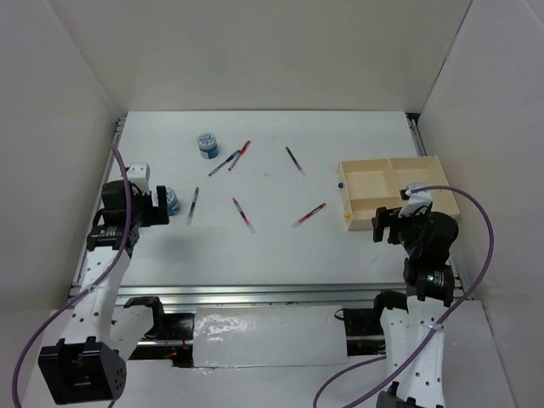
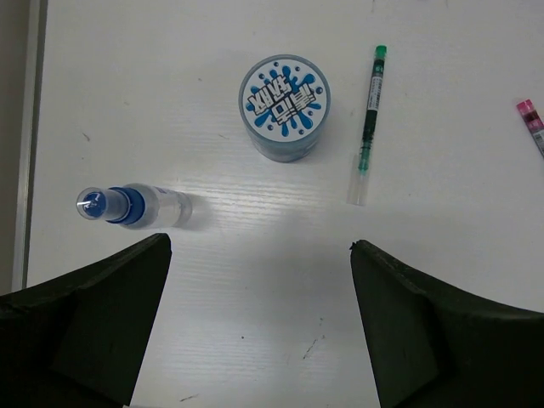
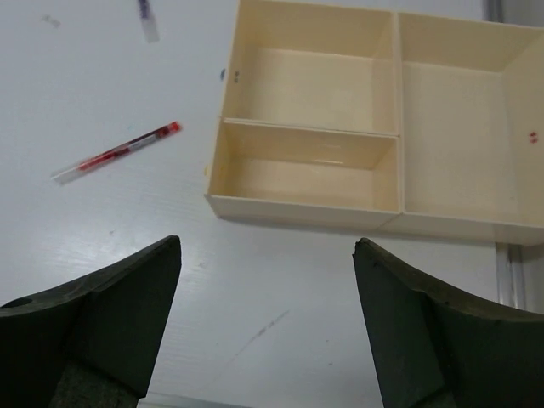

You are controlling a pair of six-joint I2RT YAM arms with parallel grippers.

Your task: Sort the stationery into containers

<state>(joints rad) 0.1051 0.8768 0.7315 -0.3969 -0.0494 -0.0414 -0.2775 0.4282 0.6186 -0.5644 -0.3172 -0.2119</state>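
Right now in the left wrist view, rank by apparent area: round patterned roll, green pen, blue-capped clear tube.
1. round patterned roll, clearly largest.
2. blue-capped clear tube.
3. green pen: longest but thinnest.
Tube versus pen is close; the tube may stand nearer the camera, so unsure.

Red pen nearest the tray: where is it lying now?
In the top view the red pen lies right of centre, just left of the beige tray near its near-left corner, not touching it, ahead-left of the open right gripper.
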